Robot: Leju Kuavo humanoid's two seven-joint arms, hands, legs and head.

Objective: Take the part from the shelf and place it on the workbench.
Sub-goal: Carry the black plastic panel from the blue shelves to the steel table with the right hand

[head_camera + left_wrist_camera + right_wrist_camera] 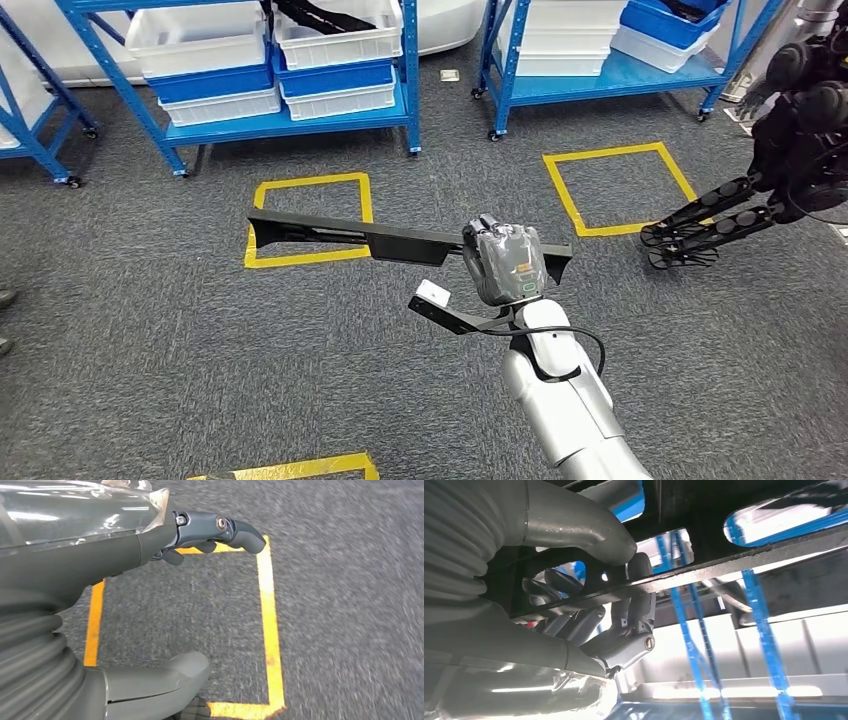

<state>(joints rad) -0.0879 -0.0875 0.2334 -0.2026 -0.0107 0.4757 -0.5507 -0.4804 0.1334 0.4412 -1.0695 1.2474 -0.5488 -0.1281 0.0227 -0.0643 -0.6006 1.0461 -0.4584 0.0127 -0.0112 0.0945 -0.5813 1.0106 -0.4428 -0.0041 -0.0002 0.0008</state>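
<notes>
Black, long, flat plastic part (pixel 360 238) is gripped off-centre by the right hand (pixel 506 262), fingers (pixel 634 605) clamped round its edge, above grey carpet (pixel 150 330) near blue shelves (pixel 260 120); level carrying is advised; left hand (pixel 150 545) fingers apart.

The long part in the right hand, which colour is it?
Black; the long part, gripped by the right hand, shows best in head view.

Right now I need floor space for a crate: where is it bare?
Bare carpet lies inside the right yellow square and at lower left. The left yellow square sits under the long black part held by the right robot hand; the blue shelves crowd the back.
</notes>
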